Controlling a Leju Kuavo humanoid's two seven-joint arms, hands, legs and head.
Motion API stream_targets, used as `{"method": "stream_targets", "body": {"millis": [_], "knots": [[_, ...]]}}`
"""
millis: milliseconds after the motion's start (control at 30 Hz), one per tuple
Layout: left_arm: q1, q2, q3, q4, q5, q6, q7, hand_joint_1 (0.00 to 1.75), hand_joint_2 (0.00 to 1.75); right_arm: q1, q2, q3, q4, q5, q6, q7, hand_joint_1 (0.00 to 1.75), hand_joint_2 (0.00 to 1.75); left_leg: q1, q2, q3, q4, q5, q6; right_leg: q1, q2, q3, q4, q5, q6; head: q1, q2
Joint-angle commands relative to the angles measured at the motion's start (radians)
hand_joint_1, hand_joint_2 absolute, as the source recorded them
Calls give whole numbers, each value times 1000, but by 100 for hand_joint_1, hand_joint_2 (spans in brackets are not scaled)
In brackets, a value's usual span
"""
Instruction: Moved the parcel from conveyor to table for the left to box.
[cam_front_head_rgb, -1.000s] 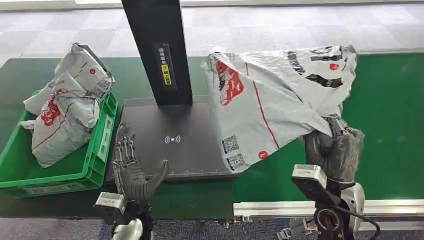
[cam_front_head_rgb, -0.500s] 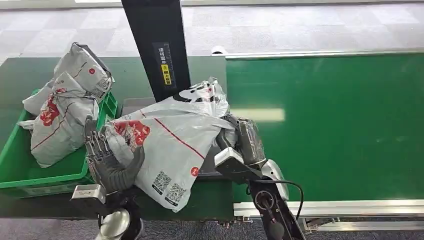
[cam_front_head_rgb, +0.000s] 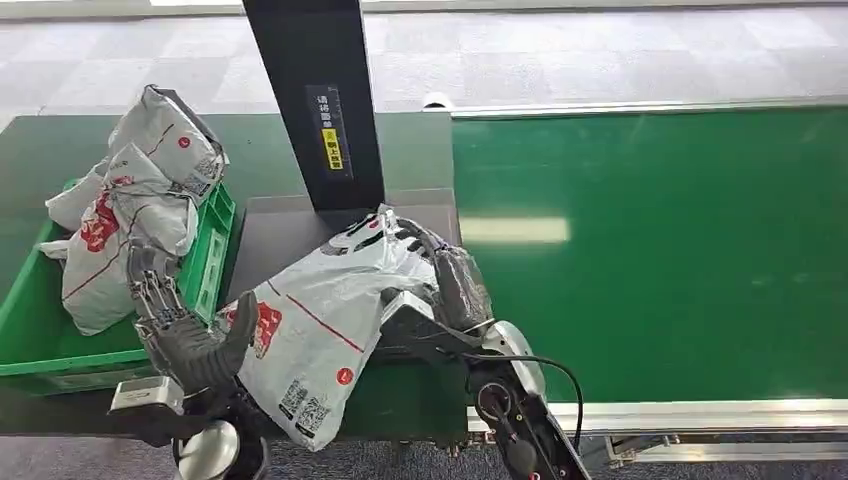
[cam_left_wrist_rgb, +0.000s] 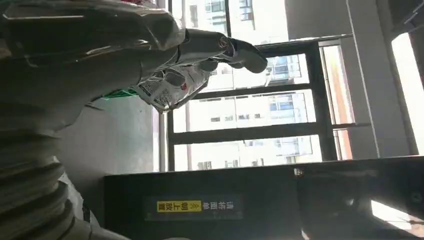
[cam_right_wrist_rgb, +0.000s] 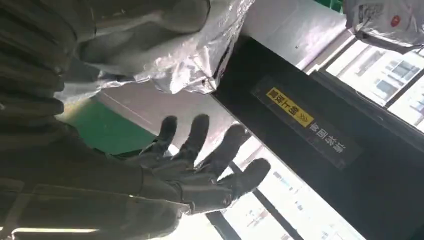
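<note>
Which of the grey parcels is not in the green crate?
The parcel on the dark table, between the left hand and right hand. The other parcels lie piled in the green crate.

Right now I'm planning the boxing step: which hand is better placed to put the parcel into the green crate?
Left hand: beside the green crate, touching the parcel.

Left hand (cam_left_wrist_rgb: 90, 55), grey, glossy, fingers extended. Crumpled grey plastic parcel with printed label (cam_left_wrist_rgb: 167, 90) just beyond its fingers. Black upright post with yellow sticker (cam_left_wrist_rgb: 260, 202) near the hand; window frames behind.
</note>
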Motion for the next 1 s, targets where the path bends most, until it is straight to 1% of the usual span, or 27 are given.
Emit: {"method": "stream_targets", "body": {"millis": [33,67,100,167,200,233,267,300,333,367,400,433,500,533,567,1000], "knots": [[-16,-14,-25,-24,37,-122,19,0,175,-22,-52,-58,33,-123,31,-109,0,175,0,-2,0,0,0,0,0,-2,1,-1,0,0,0,0],[-23,-11,-56,-11,25,-144,37,0,175,-18,-53,-73,13,-149,43,-128,0,175,1,-3,1,0,0,1,1,-3,2,-2,0,0,1,0],[-25,-16,-62,-5,20,-143,38,0,175,-17,-54,-75,6,-151,45,-129,0,175,0,-3,0,0,1,1,0,-3,2,-1,0,0,0,0],[-50,9,-138,52,-42,-216,105,0,175,11,-63,-101,-78,-220,70,-196,0,175,0,-4,0,0,1,1,1,-4,2,-1,0,0,0,0],[-54,0,-140,58,-47,-215,109,0,175,17,-69,-104,-97,-222,71,-197,0,175,1,-4,0,0,1,1,1,-4,2,-2,0,0,0,0],[-71,27,-196,100,-132,-288,185,0,175,46,-70,-130,-167,-292,81,-277,0,175,0,-6,0,0,1,1,0,-6,2,-1,0,0,0,0],[-82,22,-222,135,-197,-348,210,0,175,96,-72,-170,-287,-388,77,-392,0,175,0,-6,0,0,1,1,0,-6,2,-1,0,0,0,0],[-89,11,-235,157,-219,-388,206,0,175,136,-81,-193,-398,-403,37,-439,0,175,0,-9,0,0,2,1,0,-9,2,-2,-1,0,0,0],[-98,9,-257,179,-243,-426,212,0,175,179,-77,-222,-518,-411,-31,-498,0,175,0,-10,0,0,2,1,0,-10,3,-2,-1,0,0,0],[-105,-4,-264,198,-245,-441,212,0,175,219,-99,-229,-640,-428,-27,-472,0,175,-1,-9,-1,1,1,1,0,-9,1,-1,-1,0,0,0],[-106,-7,-265,201,-248,-441,210,0,175,229,-106,-230,-673,-429,-21,-452,0,175,-1,-9,-1,1,1,1,-1,-9,1,0,-2,0,0,0],[-106,-7,-265,201,-248,-441,210,0,175,229,-106,-230,-673,-429,-21,-452,0,175,0,-11,-1,1,0,1,0,-11,2,-1,-2,0,0,0],[-105,-2,-261,194,-244,-444,210,0,175,229,-101,-227,-659,-432,-23,-456,0,175,-1,-6,0,1,-1,1,-1,-4,1,-1,-1,0,0,0],[-103,-1,-259,190,-245,-444,210,0,175,225,-99,-226,-649,-431,-23,-456,0,175,-1,-4,1,0,-1,1,0,-3,2,-2,-1,0,0,0],[-102,0,-258,187,-245,-443,211,0,175,221,-99,-223,-638,-428,-26,-460,0,175,-1,0,1,0,-2,0,-1,0,1,-1,0,0,0,0],[-101,2,-257,184,-245,-443,211,0,175,218,-96,-221,-626,-425,-29,-467,0,175,0,1,3,0,-2,0,0,1,3,-2,0,0,0,0]]}}
